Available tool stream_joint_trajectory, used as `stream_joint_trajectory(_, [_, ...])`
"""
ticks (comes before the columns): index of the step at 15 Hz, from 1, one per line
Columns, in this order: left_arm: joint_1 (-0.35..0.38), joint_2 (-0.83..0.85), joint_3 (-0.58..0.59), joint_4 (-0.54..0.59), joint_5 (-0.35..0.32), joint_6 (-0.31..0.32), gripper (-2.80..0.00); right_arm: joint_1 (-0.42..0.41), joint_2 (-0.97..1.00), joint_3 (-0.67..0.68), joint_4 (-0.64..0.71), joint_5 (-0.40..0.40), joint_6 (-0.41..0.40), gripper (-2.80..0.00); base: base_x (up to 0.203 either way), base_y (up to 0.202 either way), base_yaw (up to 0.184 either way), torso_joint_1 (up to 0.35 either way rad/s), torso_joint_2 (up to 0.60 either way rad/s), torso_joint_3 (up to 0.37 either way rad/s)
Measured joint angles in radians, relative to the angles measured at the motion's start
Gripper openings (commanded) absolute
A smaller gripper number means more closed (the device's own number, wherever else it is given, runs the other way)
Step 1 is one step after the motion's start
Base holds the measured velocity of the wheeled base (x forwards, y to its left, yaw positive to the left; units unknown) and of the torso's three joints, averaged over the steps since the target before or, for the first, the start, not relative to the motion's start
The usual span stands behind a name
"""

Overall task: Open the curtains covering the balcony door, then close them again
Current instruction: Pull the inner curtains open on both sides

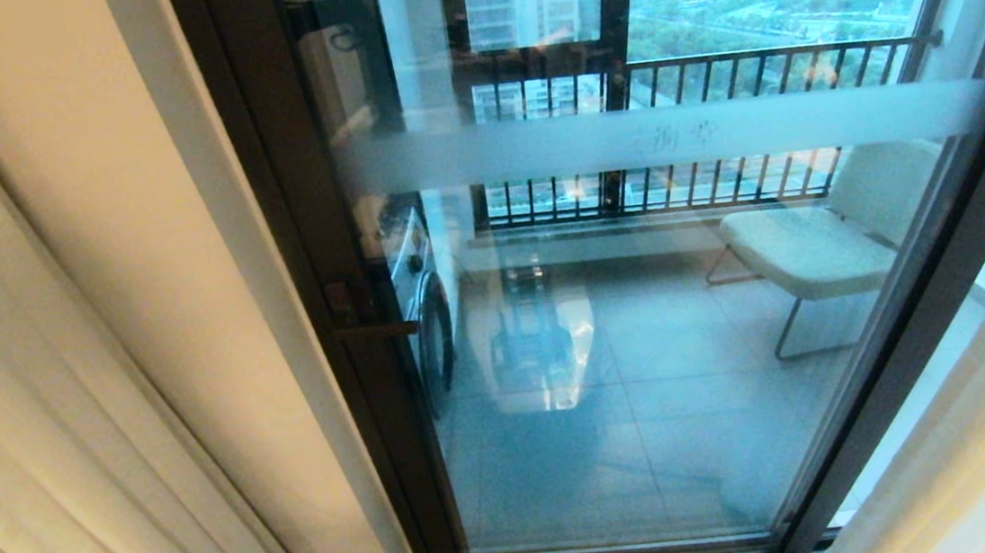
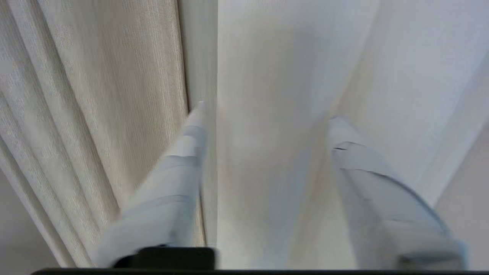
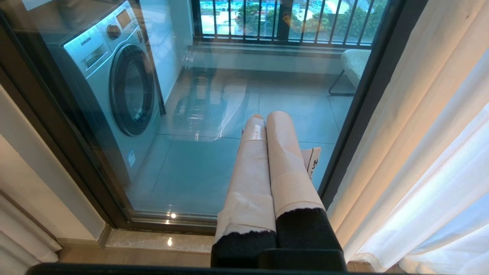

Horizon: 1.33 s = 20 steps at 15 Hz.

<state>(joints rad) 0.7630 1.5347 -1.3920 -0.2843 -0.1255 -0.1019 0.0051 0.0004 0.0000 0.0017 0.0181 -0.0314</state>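
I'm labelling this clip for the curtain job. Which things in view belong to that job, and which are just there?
Part of the job:
- curtains, drawn aside, glass uncovered
- balcony door
- left tool, open at the drape
- right tool, shut, idle before the glass

Just there:
- washing machine
- chair
- railing

You see pale beige woven curtains (image 1: 57, 354), a dark-framed balcony door (image 1: 644, 343) with a frosted white band (image 1: 669, 135), and a silver washing machine (image 3: 114, 84).
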Motion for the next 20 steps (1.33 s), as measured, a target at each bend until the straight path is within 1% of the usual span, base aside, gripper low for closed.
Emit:
stream_joint_trajectory(4, [-0.011, -0.073, 0.125, 0.001, -0.003, -0.001, 0.0, 0.0, 0.0, 0.0, 0.0, 0.0, 0.0, -2.8, 0.0, 0.0, 0.0, 0.0, 0.0, 0.0])
stream_joint_trajectory(9, [-0.053, -0.205, 0.319, -0.001, -0.001, -0.001, 0.0, 0.0, 0.0, 0.0, 0.0, 0.0, 0.0, -2.8, 0.0, 0.0, 0.0, 0.0, 0.0, 0.0])
stream_joint_trajectory(10, [-0.063, -0.232, 0.354, -0.001, 0.002, -0.001, -2.8, 0.0, 0.0, 0.0, 0.0, 0.0, 0.0, -2.8, 0.0, 0.0, 0.0, 0.0, 0.0, 0.0])
stream_joint_trajectory(16, [-0.096, -0.379, 0.532, 0.003, 0.001, 0.0, -2.8, 0.0, 0.0, 0.0, 0.0, 0.0, 0.0, -2.8, 0.0, 0.0, 0.0, 0.0, 0.0, 0.0])
stream_joint_trajectory(20, [-0.187, -0.463, 0.635, 0.005, 0.008, 0.0, -2.8, 0.001, 0.0, 0.0, 0.0, 0.0, 0.0, -2.8, 0.0, 0.0, 0.0, 0.0, 0.0, 0.0])
